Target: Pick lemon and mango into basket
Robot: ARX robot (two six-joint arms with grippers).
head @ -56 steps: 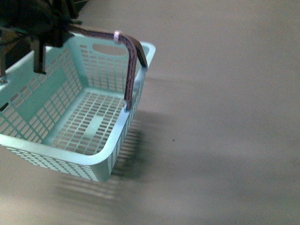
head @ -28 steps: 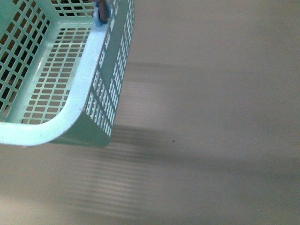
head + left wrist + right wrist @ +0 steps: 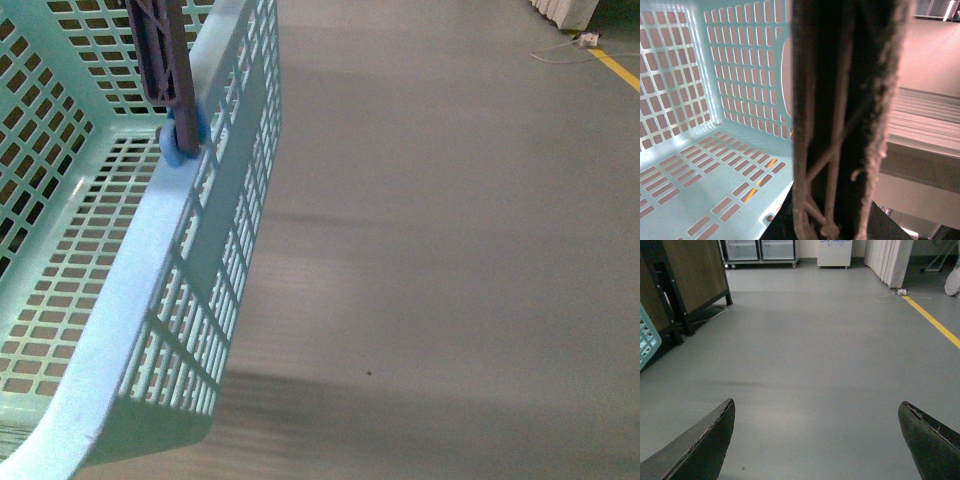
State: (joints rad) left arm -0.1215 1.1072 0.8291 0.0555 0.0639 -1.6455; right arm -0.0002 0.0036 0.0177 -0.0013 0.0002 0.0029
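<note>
Soft, even light leaves the front view greyish, with horizontal motion streaks across the floor [image 3: 450, 250] and a blurred shadow below the basket [image 3: 150, 290]; the left wrist view is pink-tinted, its close handle [image 3: 840, 125] dark and unfocused, and the right wrist view is sharp, faintly glossy.

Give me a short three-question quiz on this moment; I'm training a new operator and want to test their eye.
1. True or false: a fruit lies in the visible part of the basket.
2. The right gripper is: A) open and empty, B) shut on the basket, C) shut on nothing.
3. What colour is the painted line in the right wrist view?

Key: 1 false; 2 A; 3 yellow.
</note>
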